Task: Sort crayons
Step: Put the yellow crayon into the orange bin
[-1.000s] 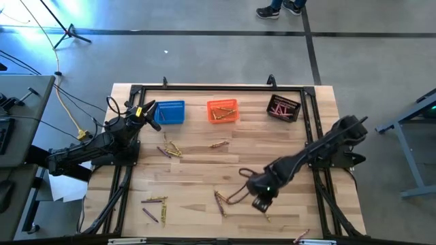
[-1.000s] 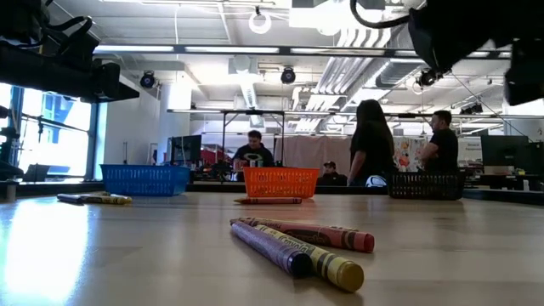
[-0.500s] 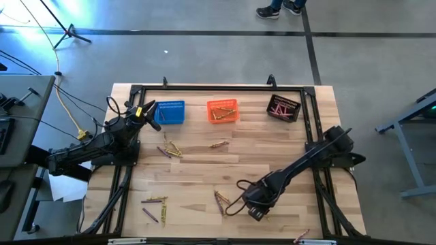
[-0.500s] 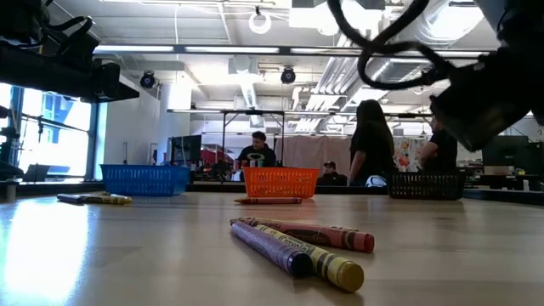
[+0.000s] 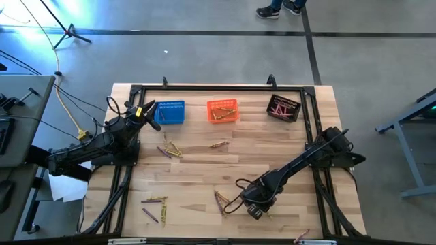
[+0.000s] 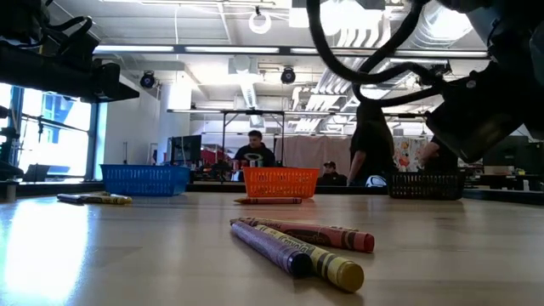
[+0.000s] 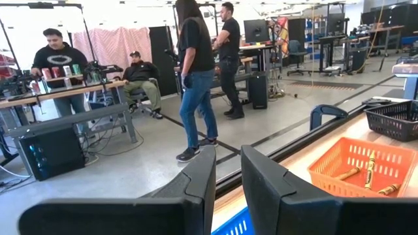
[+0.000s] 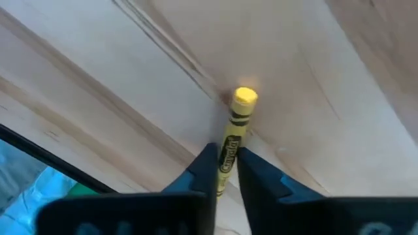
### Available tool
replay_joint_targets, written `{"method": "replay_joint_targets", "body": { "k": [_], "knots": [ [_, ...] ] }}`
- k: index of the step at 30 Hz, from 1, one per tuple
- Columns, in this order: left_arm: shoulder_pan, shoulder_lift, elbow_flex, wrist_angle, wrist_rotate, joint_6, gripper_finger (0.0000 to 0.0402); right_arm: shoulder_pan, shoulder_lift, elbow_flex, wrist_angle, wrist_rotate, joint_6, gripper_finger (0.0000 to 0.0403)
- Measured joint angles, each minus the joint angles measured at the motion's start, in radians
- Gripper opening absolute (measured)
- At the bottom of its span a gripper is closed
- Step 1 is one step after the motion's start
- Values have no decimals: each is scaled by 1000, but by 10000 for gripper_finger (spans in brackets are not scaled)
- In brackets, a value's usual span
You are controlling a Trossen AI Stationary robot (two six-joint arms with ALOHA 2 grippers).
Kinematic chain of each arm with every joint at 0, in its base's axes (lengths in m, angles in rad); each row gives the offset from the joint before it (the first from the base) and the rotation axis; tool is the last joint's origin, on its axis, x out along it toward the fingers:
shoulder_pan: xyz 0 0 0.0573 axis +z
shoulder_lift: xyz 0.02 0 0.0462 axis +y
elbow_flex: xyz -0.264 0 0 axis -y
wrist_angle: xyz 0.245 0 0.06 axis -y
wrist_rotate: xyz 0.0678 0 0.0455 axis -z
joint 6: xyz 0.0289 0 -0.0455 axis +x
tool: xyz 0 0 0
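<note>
Crayons lie flat on the wooden table in small groups: near the left middle [image 5: 170, 148], one at the centre [image 5: 219, 144], several at the near centre [image 5: 220, 201], which also show in the low view [image 6: 297, 242], and several at the near left [image 5: 155, 201]. My right gripper [image 5: 255, 209] is low over the table near its near edge, shut on a yellow crayon [image 8: 235, 130]. My left gripper [image 5: 146, 110] waits in the air beside the blue basket [image 5: 170, 111]. Its fingers [image 7: 228, 176] are a narrow gap apart and empty. My right gripper pinches the yellow crayon between its two fingers on the wrapped shaft [image 8: 228, 160], back from the blunt end [image 8: 245, 98]. The fingers slant down from above and lie along the crayon. The blunt end sticks out past the fingertips, at or just over the table top.
An orange basket [image 5: 223, 111] and a black basket [image 5: 283, 107] with crayons in them stand beside the blue one along the far edge. A dark frame [image 5: 136, 90] runs round the table. People stand in the room beyond the far edge.
My right gripper has gone down and toward the table's near edge, a little to the left, and now stands over the spot where the yellow crayon lay.
</note>
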Motion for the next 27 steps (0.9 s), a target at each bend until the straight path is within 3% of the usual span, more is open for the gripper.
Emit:
{"method": "replay_joint_targets", "body": {
  "k": [3, 8, 14, 18, 24, 27],
  "knots": [
    [0, 0, 0, 0, 0, 0, 60, -18, 2, -1, -4, -34, -27, 11],
    [0, 0, 0, 0, 0, 0, 60, -46, 3, 2, -8, -103, -112, 10],
    [0, 0, 0, 0, 0, 0, 60, -97, -25, 64, -30, -129, -356, 8],
    [0, 0, 0, 0, 0, 0, 60, -160, -68, 107, -155, -140, -565, 9],
    [0, 0, 0, 0, 0, 0, 60, -343, -111, 182, -409, 15, -946, 9],
    [0, 0, 0, 0, 0, 0, 60, -470, -110, 226, -430, 99, -1115, 9]
  ]
}}
